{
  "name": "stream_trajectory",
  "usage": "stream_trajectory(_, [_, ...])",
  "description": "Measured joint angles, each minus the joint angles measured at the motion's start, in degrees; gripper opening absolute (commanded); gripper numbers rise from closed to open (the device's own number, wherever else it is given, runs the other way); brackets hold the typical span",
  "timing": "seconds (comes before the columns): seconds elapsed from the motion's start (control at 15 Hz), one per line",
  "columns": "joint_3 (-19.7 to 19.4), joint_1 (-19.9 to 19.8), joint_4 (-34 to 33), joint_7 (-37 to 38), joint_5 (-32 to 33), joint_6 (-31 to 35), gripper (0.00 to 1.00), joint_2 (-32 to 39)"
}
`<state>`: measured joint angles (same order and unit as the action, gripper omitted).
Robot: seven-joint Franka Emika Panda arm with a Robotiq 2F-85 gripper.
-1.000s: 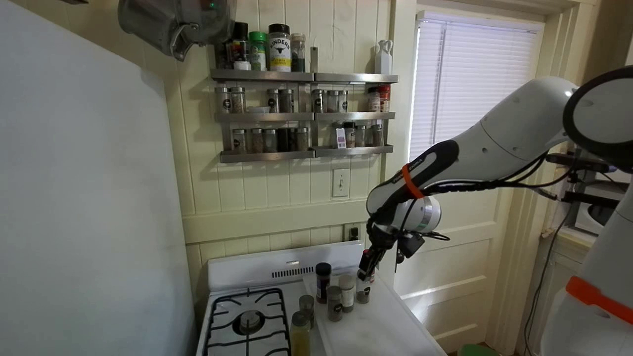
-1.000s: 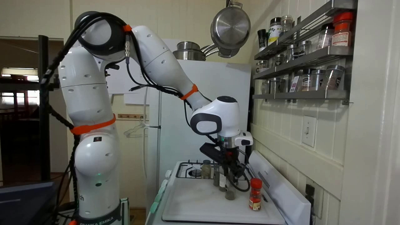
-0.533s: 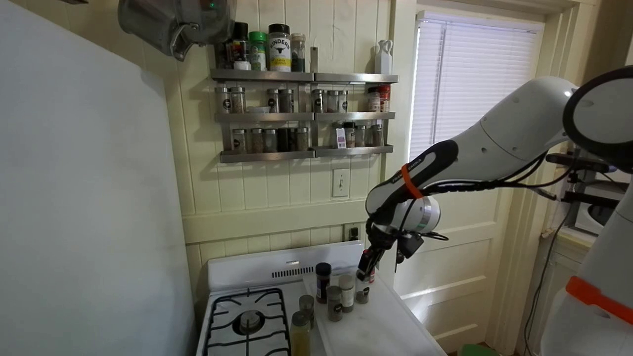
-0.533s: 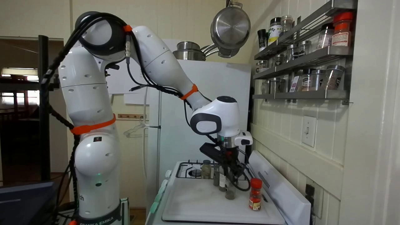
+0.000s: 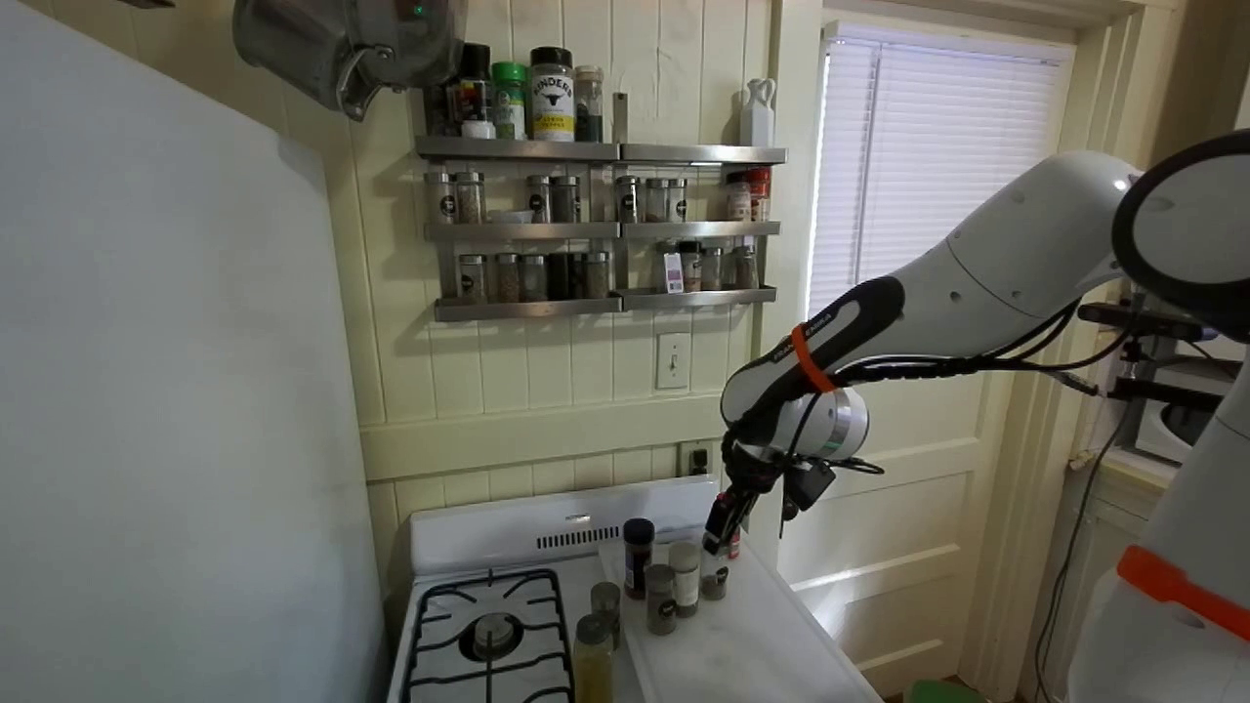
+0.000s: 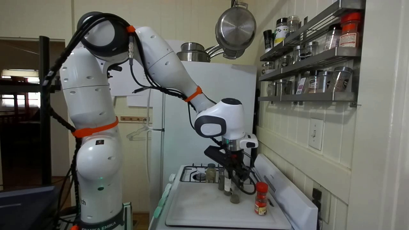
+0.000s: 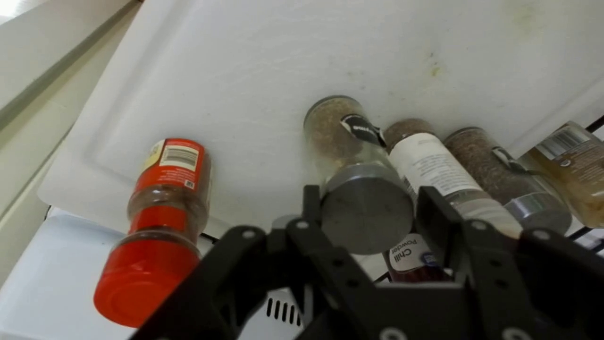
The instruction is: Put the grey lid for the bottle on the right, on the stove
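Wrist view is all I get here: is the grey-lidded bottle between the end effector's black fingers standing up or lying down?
Observer: Standing. In both exterior views the bottle is upright on a white board.
Visitor: Is that board some kind of table?
Observer: No. In an exterior view it covers part of a white stove; a burner shows beside it.
Visitor: Oh! And what's up above the stove?
Observer: Metal shelves lined with small jars; both exterior views show them.
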<state>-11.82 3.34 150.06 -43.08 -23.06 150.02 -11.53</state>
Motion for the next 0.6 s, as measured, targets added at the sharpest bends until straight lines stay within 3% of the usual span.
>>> stream_trajectory(0.07, [0.0,0.0,0.0,0.0,0.0,0.0,0.72,0.0])
stream_trajectory(0.27, [0.2,0.0,0.0,0.0,0.0,0.3,0.49,0.0])
stream_trajectory(0.4, [0.3,0.0,0.0,0.0,0.0,0.4,0.44,0.0])
stream_trajectory(0.47, [0.3,0.0,0.0,0.0,0.0,0.5,0.5,0.0])
stream_trajectory(0.6, [0.3,0.0,0.0,0.0,0.0,0.5,0.5,0.0])
